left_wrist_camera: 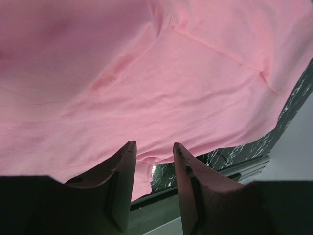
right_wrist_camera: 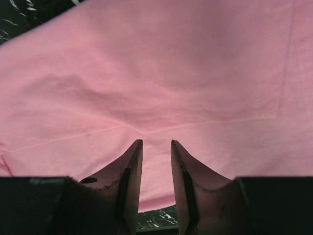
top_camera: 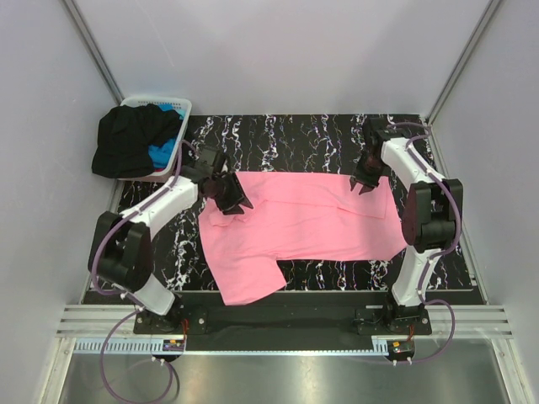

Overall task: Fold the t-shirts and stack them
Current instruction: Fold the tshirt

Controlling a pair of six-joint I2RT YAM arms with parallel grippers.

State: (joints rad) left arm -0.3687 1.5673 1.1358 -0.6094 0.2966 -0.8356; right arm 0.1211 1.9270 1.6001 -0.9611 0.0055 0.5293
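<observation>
Cloth is what you are handling, and the pink t-shirt will behave like it: light, limp and with no stiffness. It will drape from wherever you pinch it and drag across the table instead of sliding as one piece. It lies spread flat across the middle of the table, its long side running left to right. One lobe reaches toward the near edge on the left, and a small flap is turned over near its far right corner.

Take it at the edges or corners, where a hem gives a double layer. Lift both ends together so the middle does not bunch.

Your left gripper hangs over the shirt's far left corner. Its jaws stand a narrow gap apart, with nothing between them in the wrist view. Your right gripper sits over the far right corner. Its jaws are likewise slightly parted and empty, with pink fabric just beyond the tips.

The black t-shirt and the blue t-shirt lie heaped in the white basket at the far left corner. The black one spills over the basket's left rim.
</observation>
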